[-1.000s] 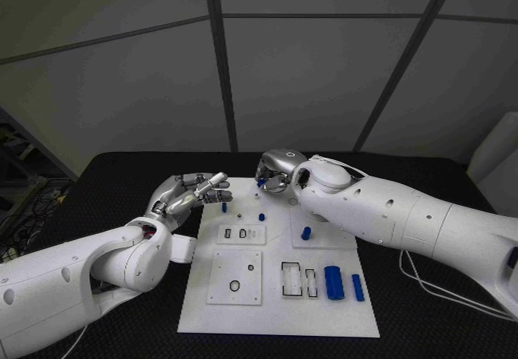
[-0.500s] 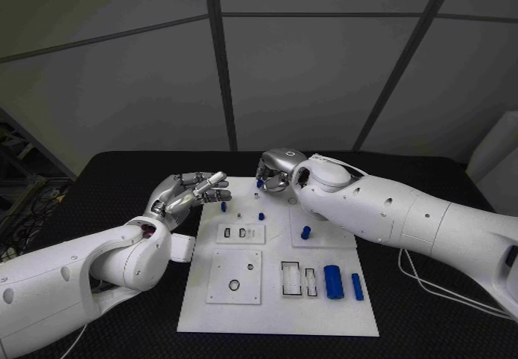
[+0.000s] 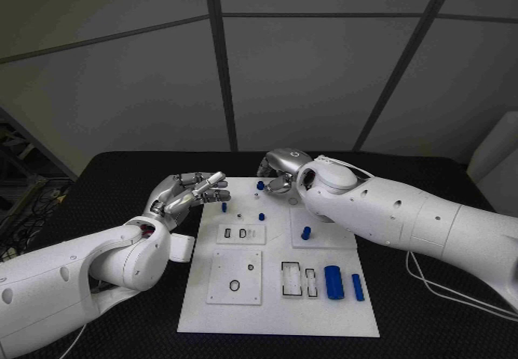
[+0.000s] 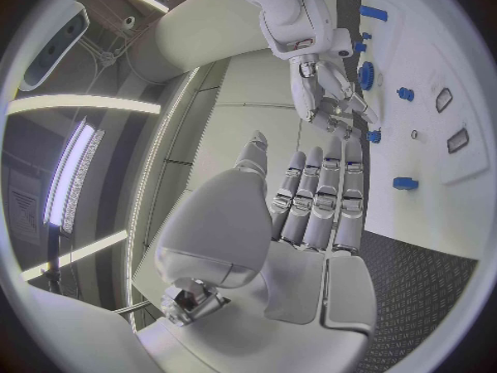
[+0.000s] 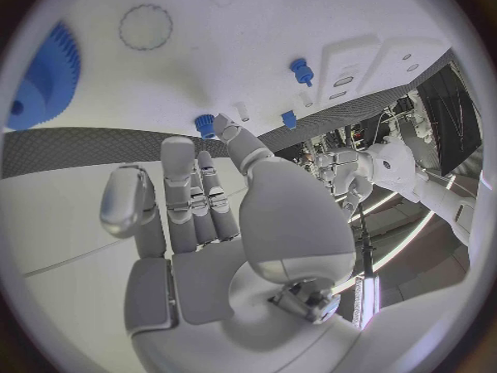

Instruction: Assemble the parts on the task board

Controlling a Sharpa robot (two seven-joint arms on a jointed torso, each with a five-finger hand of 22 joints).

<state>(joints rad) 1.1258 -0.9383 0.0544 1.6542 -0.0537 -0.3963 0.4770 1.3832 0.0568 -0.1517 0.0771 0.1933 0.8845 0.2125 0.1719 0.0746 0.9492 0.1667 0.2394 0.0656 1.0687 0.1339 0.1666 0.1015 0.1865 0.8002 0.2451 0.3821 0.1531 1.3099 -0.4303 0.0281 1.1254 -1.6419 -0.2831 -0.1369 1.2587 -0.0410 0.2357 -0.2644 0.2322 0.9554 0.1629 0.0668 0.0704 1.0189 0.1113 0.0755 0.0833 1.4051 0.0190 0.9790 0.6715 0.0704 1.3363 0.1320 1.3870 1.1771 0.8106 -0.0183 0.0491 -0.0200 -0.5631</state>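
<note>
Fingers of the left hand (image 3: 192, 188) are straight, side by side, holding nothing, beside the task board's (image 3: 270, 314) far left corner. Right hand (image 3: 278, 173) hangs over its far edge; parts (image 3: 334, 282) lie on the board. Left wrist view: fingers (image 4: 323, 199) straight together. Right wrist view: fingers (image 5: 181, 195) mostly straight, empty, near a blue gear (image 5: 41, 79).

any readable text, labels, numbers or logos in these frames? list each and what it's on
None readable.
task board: no print; only cut-out slots and holes on its white plates.
Blue parts, e.g. the large cylinder: unmarked.
right hand: a small ring mark on its silver back, no letters.
left hand: no label.
Blue gear: teeth only, no number.
</note>
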